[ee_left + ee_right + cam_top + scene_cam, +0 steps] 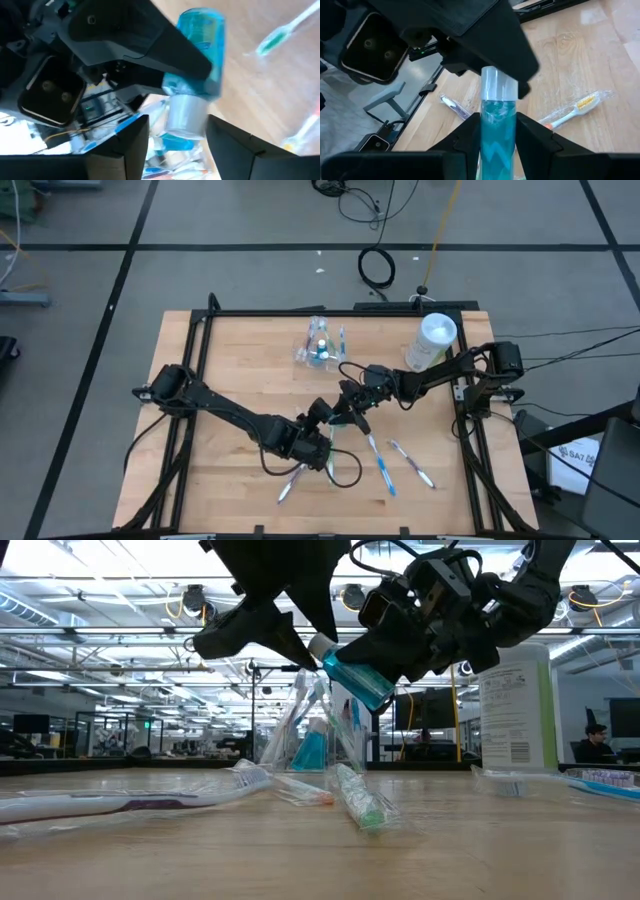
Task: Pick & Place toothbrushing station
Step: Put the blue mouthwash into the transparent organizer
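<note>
A small blue bottle (357, 678) with a silvery cap (185, 117) hangs in the air above the table's middle. My right gripper (497, 125), reaching in from the right (352, 406), is shut on it. My left gripper (177, 145), coming from the left (333, 422), is open. Its two fingers stand on either side of the bottle's cap, and no touch shows. In the low view the bottle tilts, cap end (322, 646) upward. My right gripper pinches the blue bottle's body (497, 142) between its two fingers. The bottle lies along the fingers, and its cap end (498, 85) points out past the fingertips toward my left gripper. The bottle is lifted clear of the table and tilted.
A clear holder with blue items (318, 345) stands at the table's far middle, and a tall white bottle (432, 340) at the far right. Wrapped toothbrushes lie near the front (380, 460) (412, 463) (290, 485). A wrapped green toothbrush (358, 800) lies below the grippers.
</note>
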You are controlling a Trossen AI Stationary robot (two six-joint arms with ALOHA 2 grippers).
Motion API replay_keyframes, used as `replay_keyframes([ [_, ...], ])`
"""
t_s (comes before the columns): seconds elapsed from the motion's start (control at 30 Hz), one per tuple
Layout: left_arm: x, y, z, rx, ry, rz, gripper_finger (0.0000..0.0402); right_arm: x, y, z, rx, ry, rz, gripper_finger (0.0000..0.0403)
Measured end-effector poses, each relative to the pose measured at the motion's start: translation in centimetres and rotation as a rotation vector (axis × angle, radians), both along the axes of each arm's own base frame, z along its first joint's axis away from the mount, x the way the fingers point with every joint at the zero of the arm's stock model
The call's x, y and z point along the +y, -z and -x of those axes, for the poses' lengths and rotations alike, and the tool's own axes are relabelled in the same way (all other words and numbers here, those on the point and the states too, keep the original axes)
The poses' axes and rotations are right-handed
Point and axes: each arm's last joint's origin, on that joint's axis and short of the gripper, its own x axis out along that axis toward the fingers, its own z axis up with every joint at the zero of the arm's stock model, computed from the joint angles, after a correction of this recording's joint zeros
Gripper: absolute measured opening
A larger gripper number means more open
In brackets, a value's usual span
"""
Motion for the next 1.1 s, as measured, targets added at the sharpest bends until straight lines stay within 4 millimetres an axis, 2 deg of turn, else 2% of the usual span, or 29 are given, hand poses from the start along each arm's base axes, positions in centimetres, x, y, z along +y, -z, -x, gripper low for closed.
replay_keyframes([
  [0.27, 0.1, -2.3, 2.3, 0.002, -0.060, 0.183, 0.0212, -0.4, 0.1, 0.0, -0.009, 0.005, 0.024, 0.0102],
  [0.4, 0.7, -5.0, 4.5, -0.054, -0.155, 0.291, 0.0212, -0.5, -0.1, 0.0, -0.024, 0.008, 0.032, 0.0102],
  [0.53, 1.5, -8.0, 6.5, -0.233, -0.300, 0.474, 0.0212, -0.5, -0.1, 0.0, -0.043, 0.002, 0.053, 0.0102],
  [0.63, 2.3, -9.4, 8.1, -0.333, -0.355, 0.548, 0.0212, -0.5, -0.4, -0.1, -0.071, 0.003, 0.055, 0.0102],
  [0.73, 2.8, -9.5, 9.3, -0.445, -0.363, 0.601, 0.0212, -0.5, -0.8, -0.2, -0.114, 0.002, 0.064, 0.0102],
  [0.87, 3.6, -7.9, 10.3, -0.583, -0.343, 0.705, 0.0212, -0.5, -1.1, -0.2, -0.190, -0.012, 0.140, 0.0102],
  [1.0, 4.7, -6.3, 10.0, -0.709, -0.362, 0.938, 0.0212, -0.4, -1.1, -0.3, -0.244, 0.023, 0.289, 0.0102],
  [1.1, 5.7, -6.1, 9.3, -0.785, -0.422, 1.141, 0.0212, -0.4, -0.9, -0.4, -0.235, 0.073, 0.363, 0.0102],
])
